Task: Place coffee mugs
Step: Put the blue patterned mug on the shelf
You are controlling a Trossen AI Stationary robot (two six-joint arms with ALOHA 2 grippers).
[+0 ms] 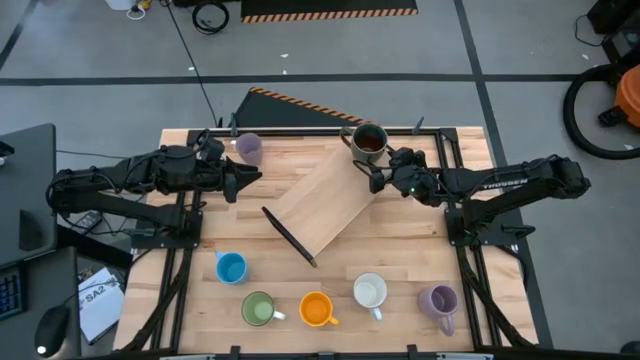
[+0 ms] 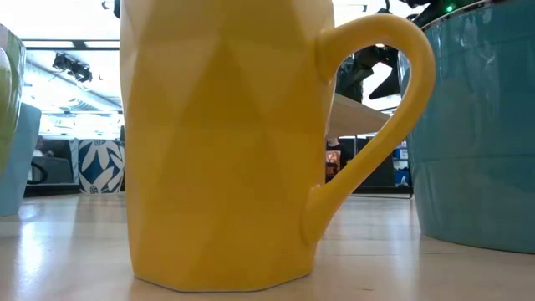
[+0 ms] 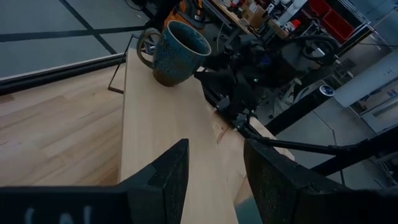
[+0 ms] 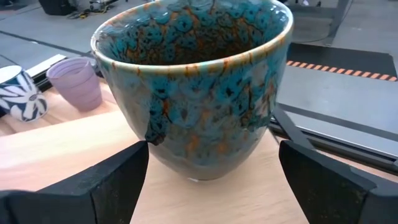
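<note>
High view: your right gripper (image 1: pixel 378 170) sits at the dark mug (image 1: pixel 368 141) on the raised board's (image 1: pixel 320 205) far corner; left gripper (image 1: pixel 252 177) waits beside the lilac mug (image 1: pixel 248 148), fingers apart, empty. Right wrist view: fingers spread wide either side of the mug, not touching; you're at the grasp step, so close squarely on the wall before lifting.

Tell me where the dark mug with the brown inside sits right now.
In the high view the dark mug stands at the far end of the raised wooden board, right of centre, just ahead of the open right gripper.
</note>
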